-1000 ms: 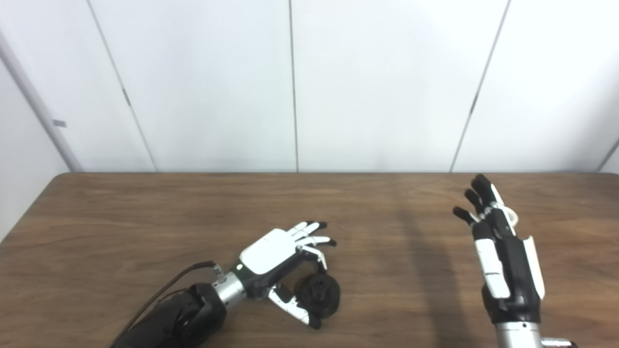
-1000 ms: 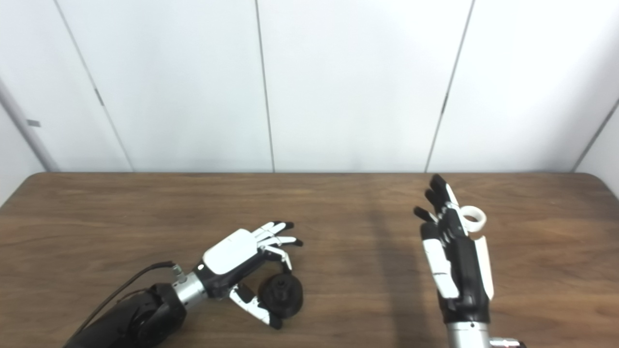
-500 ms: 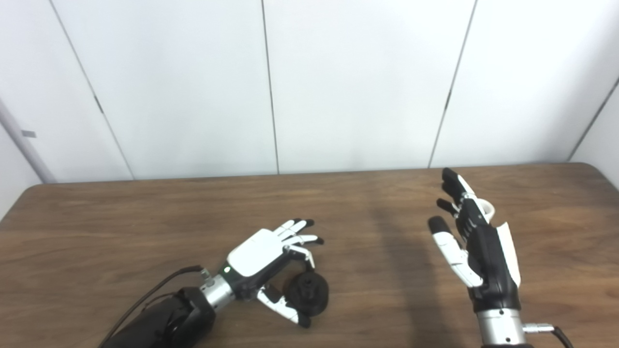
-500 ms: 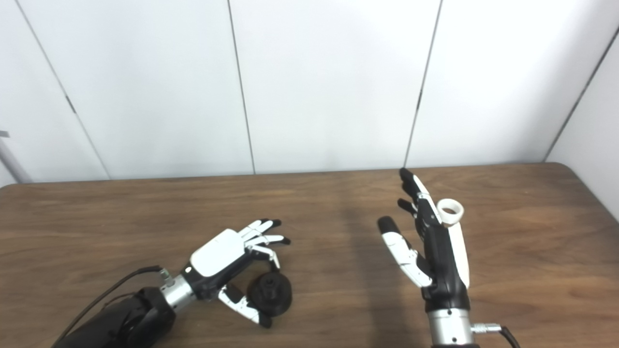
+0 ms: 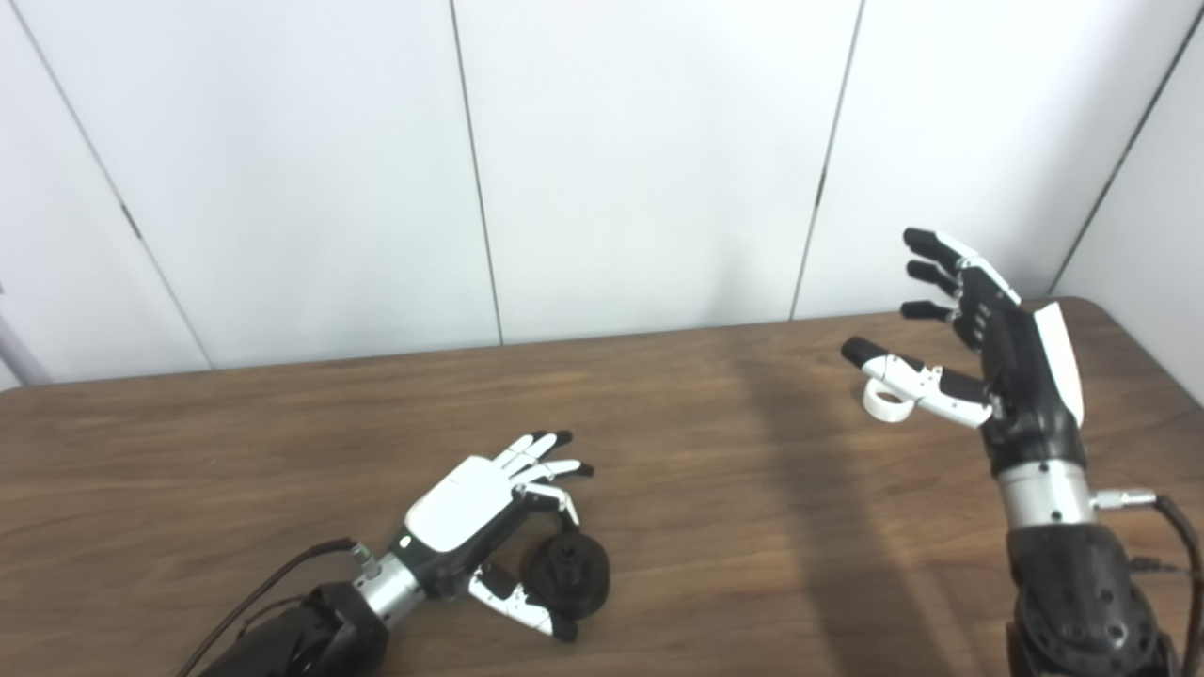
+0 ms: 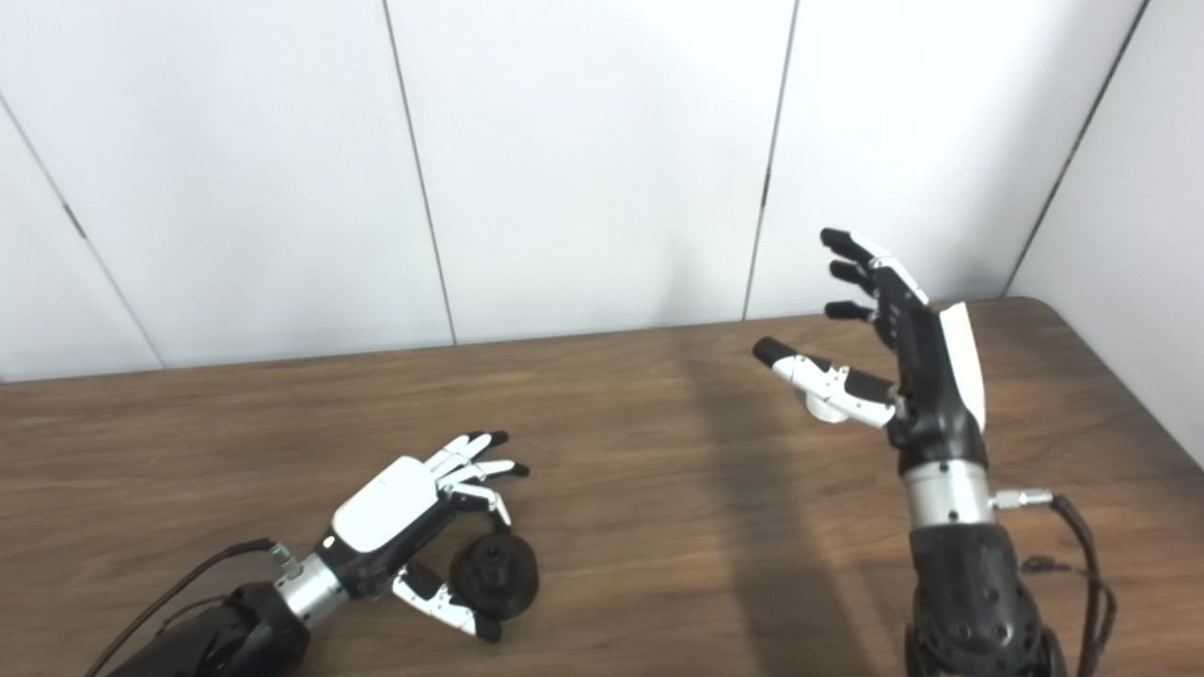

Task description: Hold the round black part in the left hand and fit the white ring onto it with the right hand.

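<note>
The round black part [image 5: 566, 575] lies on the wooden table [image 5: 282, 451] near the front. My left hand [image 5: 470, 494] cups it from the left, fingers arched over its far side and thumb under its near side. The fingers are apart and I see no firm grip. The white ring [image 5: 884, 404] lies on the table at the right, partly covered by the thumb of my right hand [image 5: 1016, 367]. That hand hangs above the table, open, fingers spread and pointing left, with nothing in it.
White wall panels [image 5: 640, 160] rise directly behind the table's far edge. The table's rounded right corner [image 5: 1143, 315] is close to my right hand. A cable [image 5: 1180, 536] hangs from the right wrist.
The camera has swung to the right. My right hand has risen and turned its thumb out over the ring. The left hand and black part keep the same pose.
</note>
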Controlling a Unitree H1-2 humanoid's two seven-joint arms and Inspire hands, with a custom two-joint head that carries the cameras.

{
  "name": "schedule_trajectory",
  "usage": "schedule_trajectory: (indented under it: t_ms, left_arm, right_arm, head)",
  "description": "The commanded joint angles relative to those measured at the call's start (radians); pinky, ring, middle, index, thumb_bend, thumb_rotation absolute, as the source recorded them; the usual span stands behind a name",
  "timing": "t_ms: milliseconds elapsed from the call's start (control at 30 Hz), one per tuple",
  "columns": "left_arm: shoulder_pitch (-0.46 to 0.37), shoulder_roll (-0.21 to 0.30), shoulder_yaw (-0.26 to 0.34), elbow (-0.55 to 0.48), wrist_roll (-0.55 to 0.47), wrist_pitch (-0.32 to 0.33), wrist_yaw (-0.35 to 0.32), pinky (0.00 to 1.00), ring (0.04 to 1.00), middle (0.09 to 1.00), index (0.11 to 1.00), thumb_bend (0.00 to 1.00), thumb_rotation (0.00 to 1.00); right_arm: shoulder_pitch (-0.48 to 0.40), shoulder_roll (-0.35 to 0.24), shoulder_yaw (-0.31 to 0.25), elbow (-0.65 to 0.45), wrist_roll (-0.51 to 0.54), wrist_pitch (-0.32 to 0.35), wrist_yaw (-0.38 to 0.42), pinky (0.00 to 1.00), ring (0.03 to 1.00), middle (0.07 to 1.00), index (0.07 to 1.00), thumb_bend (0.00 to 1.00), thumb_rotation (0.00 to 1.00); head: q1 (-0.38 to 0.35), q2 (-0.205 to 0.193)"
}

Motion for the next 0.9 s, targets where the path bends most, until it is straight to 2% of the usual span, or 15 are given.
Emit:
schedule_trajectory:
  t_ms: [0, 100, 233, 400, 500, 667, 867]
  left_arm:
    - [0.004, 0.013, -0.031, 0.034, 0.027, 0.015, -0.035, 1.00, 1.000, 0.873, 0.479, 0.53, 0.06]
    - [0.007, 0.013, -0.033, 0.040, 0.034, 0.015, -0.029, 1.00, 1.000, 0.874, 0.480, 0.53, 0.06]
    - [0.010, 0.017, -0.032, 0.040, 0.038, 0.015, -0.037, 1.00, 1.000, 0.882, 0.480, 0.53, 0.06]
    - [0.016, 0.018, -0.027, 0.032, 0.029, 0.015, -0.036, 1.00, 1.000, 0.874, 0.480, 0.53, 0.06]
    - [0.017, 0.020, -0.026, 0.028, 0.033, 0.015, -0.040, 1.00, 1.000, 0.877, 0.480, 0.53, 0.06]
    - [0.021, 0.022, -0.027, 0.024, 0.046, 0.015, -0.034, 1.00, 1.000, 0.874, 0.479, 0.53, 0.06]
    - [0.022, 0.030, -0.033, 0.021, 0.038, 0.015, -0.035, 1.00, 1.000, 0.877, 0.480, 0.53, 0.06]
  right_arm:
    - [-0.053, -0.059, -0.005, 0.017, -0.026, -0.015, 0.006, 0.71, 0.842, 0.851, 0.805, 0.65, 0.25]
    - [-0.077, -0.123, -0.004, 0.053, -0.046, -0.008, 0.025, 0.73, 0.838, 0.841, 0.795, 0.68, 0.23]
    - [-0.100, -0.245, 0.028, 0.113, -0.123, -0.029, 0.063, 0.75, 0.833, 0.829, 0.746, 0.71, 0.23]
    - [-0.137, -0.379, 0.065, 0.164, -0.154, -0.014, 0.149, 0.74, 0.829, 0.837, 0.700, 0.79, 0.18]
    - [-0.156, -0.431, 0.084, 0.187, -0.171, -0.016, 0.183, 0.73, 0.837, 0.832, 0.695, 0.84, 0.18]
    - [-0.186, -0.506, 0.120, 0.251, -0.185, -0.042, 0.243, 0.78, 0.883, 0.834, 0.684, 0.90, 0.15]
    - [-0.269, -0.594, 0.238, 0.344, -0.244, -0.083, 0.355, 0.79, 0.913, 0.857, 0.679, 0.92, 0.15]
  head:
    - [0.000, 0.000]
    - [-0.017, -0.007]
    - [-0.013, -0.008]
    - [-0.007, -0.003]
    - [-0.007, -0.004]
    - [-0.026, -0.010]
    - [-0.059, -0.017]
